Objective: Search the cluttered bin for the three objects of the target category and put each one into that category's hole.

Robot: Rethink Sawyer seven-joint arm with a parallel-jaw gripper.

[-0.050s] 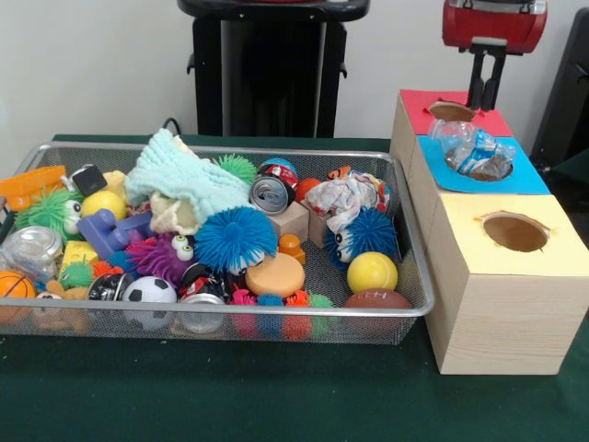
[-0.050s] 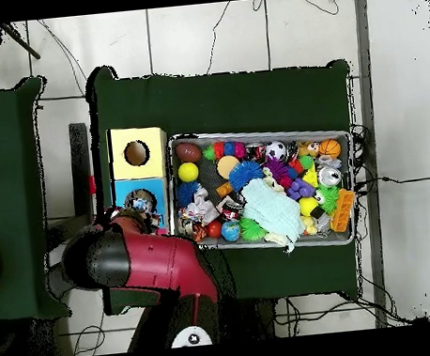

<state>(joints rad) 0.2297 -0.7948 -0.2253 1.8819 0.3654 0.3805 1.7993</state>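
A crumpled clear plastic bottle with a blue label sits in the hole of the blue-topped box, sticking up out of it. My gripper hangs behind and above it, over the red-topped box; it is closed and holds nothing. In the overhead view the red arm hides the gripper, and the bottle shows in the blue box. In the wire bin lie a silver soda can, a red can and a crumpled wrapper.
The yellow-topped box stands nearest the camera, its hole empty. The bin is crowded with balls, spiky toys, wooden blocks, a pale green cloth and a clear plastic jar. The boxes stand against the bin's right side.
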